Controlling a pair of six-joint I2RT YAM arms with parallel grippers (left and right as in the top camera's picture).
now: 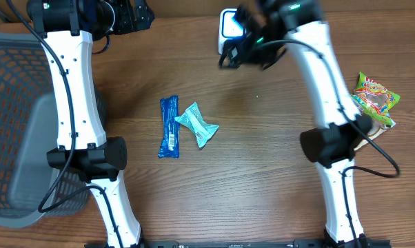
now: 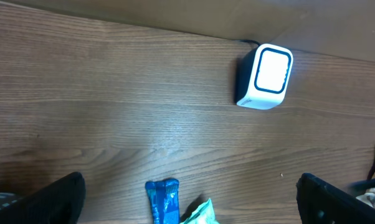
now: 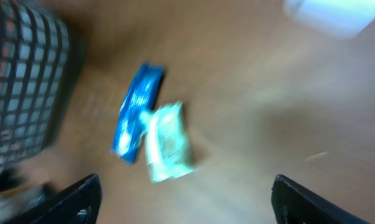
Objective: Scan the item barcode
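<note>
**scan job: both grippers empty-handed, items on the table**

so here's how it looks to me. the scanner (image 1: 228, 26) sits at the far edge of the table, about the middle, with its lit face up. the right gripper (image 3: 184, 199) is up beside it, but its fingers are spread wide with nothing between them. that wrist view is pretty smeared, though the gap is plain enough.

the left gripper (image 2: 194, 202) is wide open too and holding nothing, over at the far left.

the items: a blue packet (image 1: 169, 127) and a mint packet (image 1: 197, 125) lie touching each other mid-table, well apart from the scanner. a colourful snack bag (image 1: 376, 100) sits at the right edge, by the right arm. there's a mesh basket (image 1: 14, 124) on the left.

my read: nothing is in front of the scanner, so at least one scan is yet to be done. what's left is to grab a packet, carry it over and show its barcode. i can't tell whether any of them is already scanned.
</note>
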